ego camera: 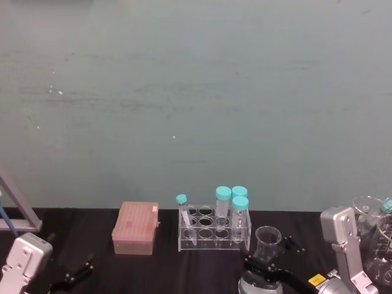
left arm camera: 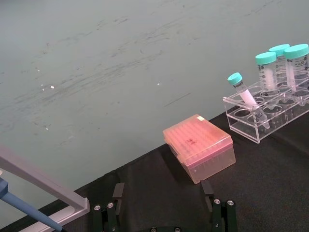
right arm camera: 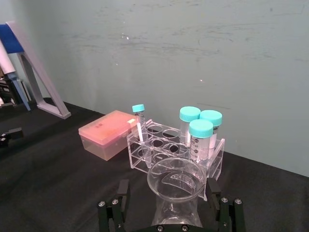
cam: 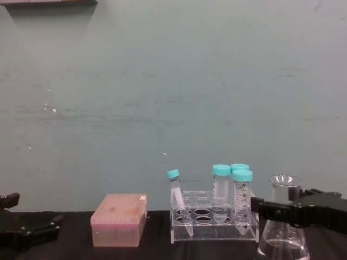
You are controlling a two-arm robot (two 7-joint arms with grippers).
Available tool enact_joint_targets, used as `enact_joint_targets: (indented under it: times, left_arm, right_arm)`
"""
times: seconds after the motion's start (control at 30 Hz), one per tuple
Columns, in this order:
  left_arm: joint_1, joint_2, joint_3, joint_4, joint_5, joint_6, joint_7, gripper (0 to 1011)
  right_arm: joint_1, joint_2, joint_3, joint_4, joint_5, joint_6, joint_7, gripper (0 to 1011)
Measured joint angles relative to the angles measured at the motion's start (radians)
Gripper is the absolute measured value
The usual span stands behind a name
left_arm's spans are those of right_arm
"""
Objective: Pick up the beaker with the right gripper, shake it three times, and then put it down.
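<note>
**A:** The right gripper [right arm camera: 168, 191] is at the beaker [ego camera: 267, 237]. Its jaws are spread, one on each side of the neck, and there is a gap on both sides, so it isn't pinching.

**B:** Where does the beaker stand?

**A:** At the near right of the table [ego camera: 165, 272], just beside the tube rack [ego camera: 214, 229], upright. Its base is hidden, so I can't confirm it touches the table, but I'd judge it isn't lifted yet.

**B:** Why go for the neck?

**A:** It's the narrow part, so those flat jaws can close round it. The flared lip above should also stop it slipping out during the shakes.

**B:** Any risk?

**A:** The teal-capped tubes [ego camera: 231, 199] are close on its left. I'd want it lifted clear before any shaking, and kept upright so nothing spills.

**B:** And the left gripper [left arm camera: 161, 195]?

**A:** It's parked at the near left with its fingers apart and holding nothing. The pink box [ego camera: 135, 228] sits farther back on that side.
</note>
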Motion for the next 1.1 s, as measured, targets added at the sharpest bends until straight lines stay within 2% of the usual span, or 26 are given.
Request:
enact_joint_targets:
  times: [0.47, 0.87, 1.1]
  left_arm:
    - [0.000, 0.000, 0.000, 0.000, 0.000, 0.000, 0.000, 1000]
    - [0.000, 0.000, 0.000, 0.000, 0.000, 0.000, 0.000, 1000]
    - [0.000, 0.000, 0.000, 0.000, 0.000, 0.000, 0.000, 1000]
  right_arm:
    - [0.003, -0.029, 0.021, 0.011, -0.039, 0.009, -0.002, 1000]
    - [0.003, -0.029, 0.021, 0.011, -0.039, 0.009, -0.001, 1000]
    - [0.003, -0.028, 0.020, 0.011, -0.038, 0.009, -0.001, 872]
